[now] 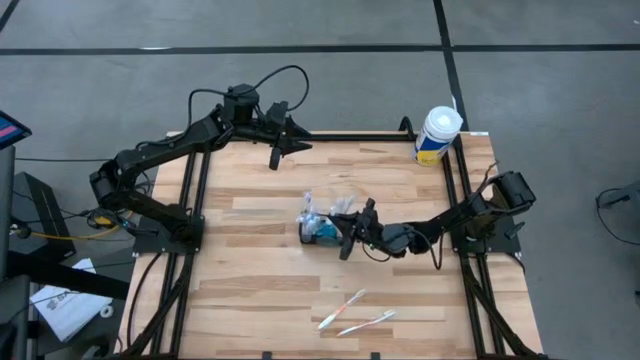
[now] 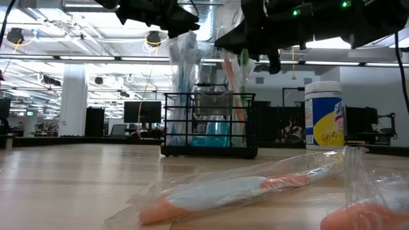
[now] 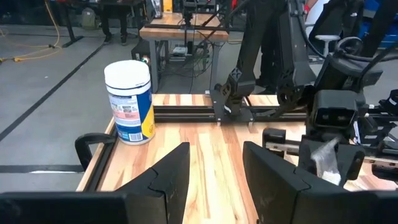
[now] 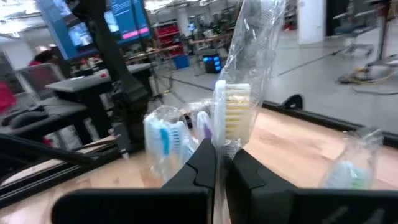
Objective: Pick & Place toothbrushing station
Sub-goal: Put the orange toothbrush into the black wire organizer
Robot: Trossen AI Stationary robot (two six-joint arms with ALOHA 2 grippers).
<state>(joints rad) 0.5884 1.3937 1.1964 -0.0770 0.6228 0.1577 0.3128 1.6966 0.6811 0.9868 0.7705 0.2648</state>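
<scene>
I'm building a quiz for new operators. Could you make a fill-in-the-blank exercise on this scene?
1. The right gripper is shut on a wrapped ____.
2. The white tub stands at the table's far ____ corner.
3. ____ wrapped toothbrushes lie flat on the table.
4. The left gripper holds ____.

Missing words: toothbrush; right; Two; nothing

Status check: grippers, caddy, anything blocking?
Right gripper shut on wrapped toothbrush, over caddy. Left gripper open, empty, at table's back edge. Two wrapped toothbrushes loose up front. Nothing blocking.
</scene>
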